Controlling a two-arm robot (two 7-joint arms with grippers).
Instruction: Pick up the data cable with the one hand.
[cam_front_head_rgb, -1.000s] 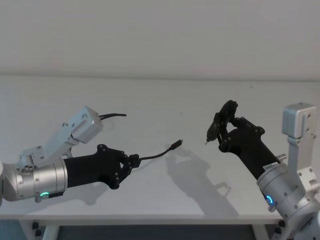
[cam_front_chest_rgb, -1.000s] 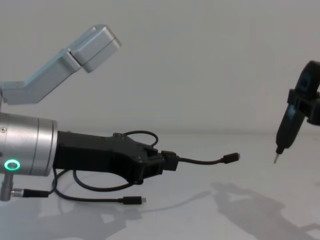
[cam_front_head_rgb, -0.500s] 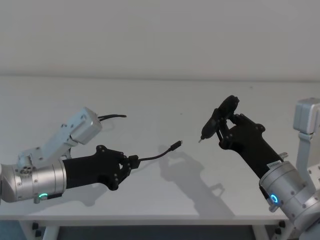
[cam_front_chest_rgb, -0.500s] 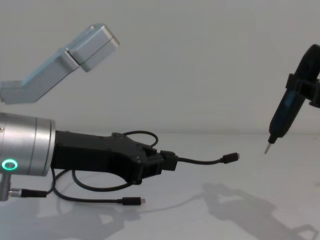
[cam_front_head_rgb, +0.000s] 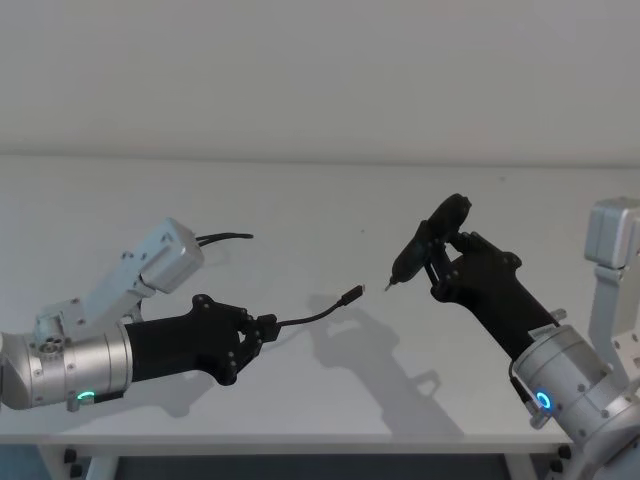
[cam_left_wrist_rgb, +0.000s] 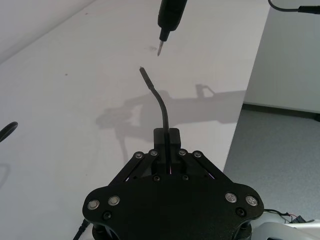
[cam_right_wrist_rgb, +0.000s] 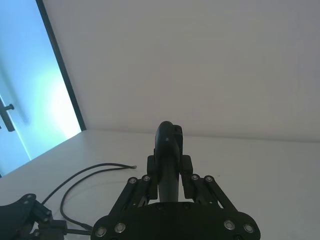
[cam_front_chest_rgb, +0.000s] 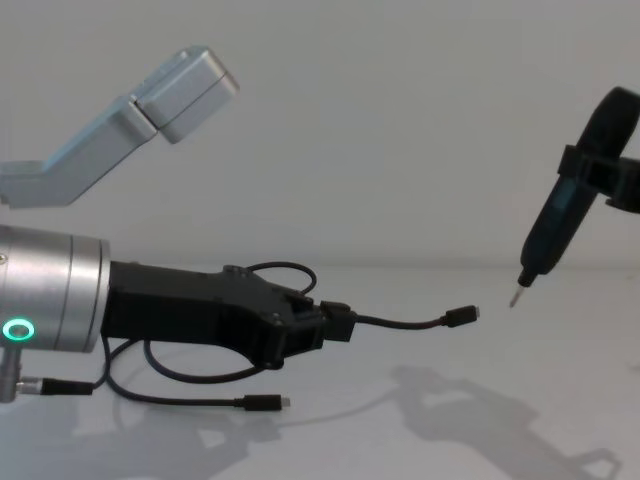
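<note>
Cable up: left black angular two-jaw gripper (cam_front_chest_rgb: 325, 328) clamps the thin, limp black data cable (cam_front_chest_rgb: 405, 322) by its stiffer end.
Light cord droops; the right black gripper (cam_front_head_rgb: 438, 262) grips a slim black pointed tool (cam_front_head_rgb: 418, 248).

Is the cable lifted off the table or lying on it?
Partly lifted: the left claw holds the cable near one plug; the other plug lies on the table.

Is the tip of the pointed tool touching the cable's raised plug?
No, in the chest view the pointed tool ends with a clear gap beside the raised plug of the data cable.
</note>
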